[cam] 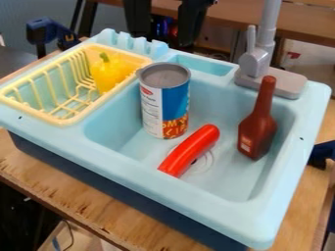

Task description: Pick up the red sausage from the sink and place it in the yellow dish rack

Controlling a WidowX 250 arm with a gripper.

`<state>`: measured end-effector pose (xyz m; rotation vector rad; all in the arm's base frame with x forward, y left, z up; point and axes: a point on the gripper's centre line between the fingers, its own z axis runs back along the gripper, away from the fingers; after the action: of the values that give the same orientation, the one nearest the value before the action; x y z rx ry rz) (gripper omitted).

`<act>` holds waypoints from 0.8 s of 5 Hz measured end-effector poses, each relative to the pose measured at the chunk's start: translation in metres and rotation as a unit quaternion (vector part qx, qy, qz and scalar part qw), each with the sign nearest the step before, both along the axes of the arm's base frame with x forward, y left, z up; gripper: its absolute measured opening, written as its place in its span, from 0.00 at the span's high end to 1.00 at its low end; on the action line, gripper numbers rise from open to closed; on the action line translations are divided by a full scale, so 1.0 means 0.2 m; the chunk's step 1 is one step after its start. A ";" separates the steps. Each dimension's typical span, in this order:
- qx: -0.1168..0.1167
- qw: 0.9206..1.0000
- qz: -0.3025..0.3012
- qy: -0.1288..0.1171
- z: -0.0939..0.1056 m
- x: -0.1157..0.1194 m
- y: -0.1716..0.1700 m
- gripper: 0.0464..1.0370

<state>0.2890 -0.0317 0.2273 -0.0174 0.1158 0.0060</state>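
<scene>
The jaws of the black gripper [163, 40] are held apart, with nothing gripped. Nearest below them, the can [150, 108] is stood upright in the sink [272, 215], not yet grasped. Beyond it, the curved red toy [190, 149] and brown bottle [257, 130] are also left there; beside the jaws' area, the yellow pepper [111, 76] is already racked.

We see soft, fairly bright light across the toy sink [262, 229]; shadows inside it look faint; we catch slight shine on the curved red toy [192, 149]; deep shade sits below the wooden table [49, 184].
</scene>
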 end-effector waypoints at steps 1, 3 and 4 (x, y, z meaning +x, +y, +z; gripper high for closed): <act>0.002 1.000 -0.001 0.018 -0.05 0.00 0.00 0.04; -0.005 0.994 -0.109 -0.031 -0.19 -0.03 -0.14 0.04; -0.015 0.992 -0.120 -0.037 -0.25 -0.01 -0.16 0.04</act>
<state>0.2869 -0.0635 0.1771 -0.0335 0.0427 -0.2363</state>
